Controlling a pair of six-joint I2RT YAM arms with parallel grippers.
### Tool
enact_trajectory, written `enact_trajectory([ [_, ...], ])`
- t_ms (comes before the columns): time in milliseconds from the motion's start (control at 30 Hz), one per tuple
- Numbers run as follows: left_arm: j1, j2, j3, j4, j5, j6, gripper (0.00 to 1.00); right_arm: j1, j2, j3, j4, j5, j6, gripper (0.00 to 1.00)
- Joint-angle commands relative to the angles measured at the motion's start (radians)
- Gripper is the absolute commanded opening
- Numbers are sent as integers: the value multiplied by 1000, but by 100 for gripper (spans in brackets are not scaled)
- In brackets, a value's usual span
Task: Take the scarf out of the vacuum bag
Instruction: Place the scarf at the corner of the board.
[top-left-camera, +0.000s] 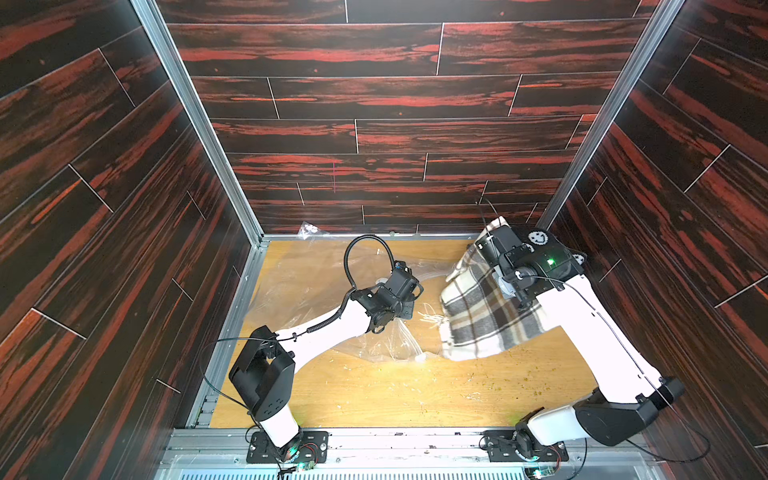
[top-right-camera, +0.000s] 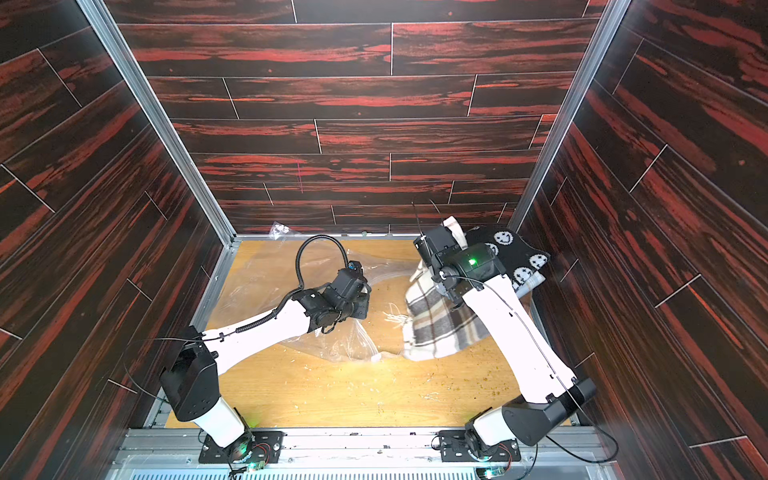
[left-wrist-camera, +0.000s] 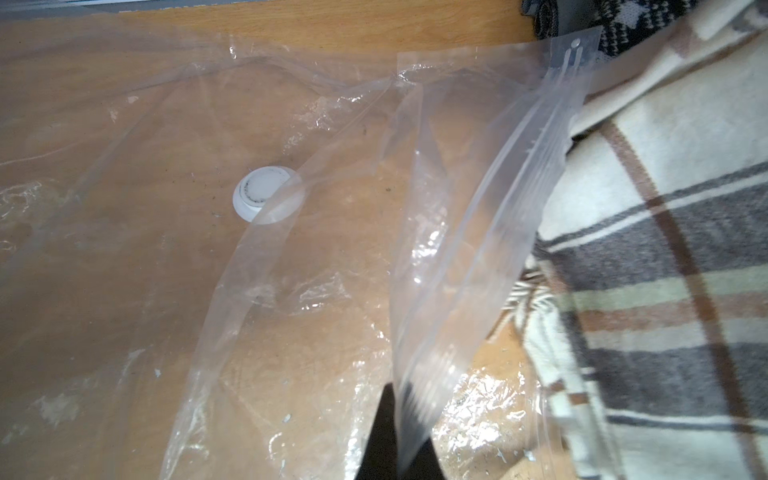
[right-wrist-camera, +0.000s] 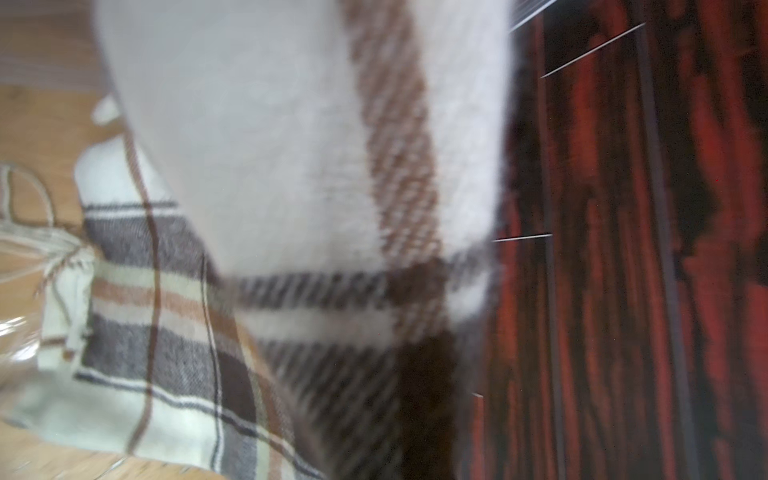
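The clear vacuum bag lies crumpled on the left and middle of the table. Its round white valve faces up. My left gripper is shut on the bag's zip-seal edge, which rises as a strip from the jaws. The cream, grey and brown plaid scarf hangs at the right from my right gripper, which is shut on its raised top. The scarf's lower end and fringe rest on the table at the bag's mouth, with plastic over their edge.
A black knit with white smiley faces is bunched in the back right corner behind the right wrist. A crumpled corner of the clear bag sticks up at the back edge. Crumbs dot the wooden table. Dark red panelled walls enclose three sides.
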Motion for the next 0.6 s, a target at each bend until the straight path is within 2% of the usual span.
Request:
enact_trajectory([
  [0,7,1,5,2,-1,-7,0,7,17,54,-8,169,-16,0],
  [367,9,-2,-12,19,5,-11,0,24,55,196,38,256,-80,0],
  [567,9,-1,-14,22,5,-10,0,29,31,191,154,300,-170,0],
])
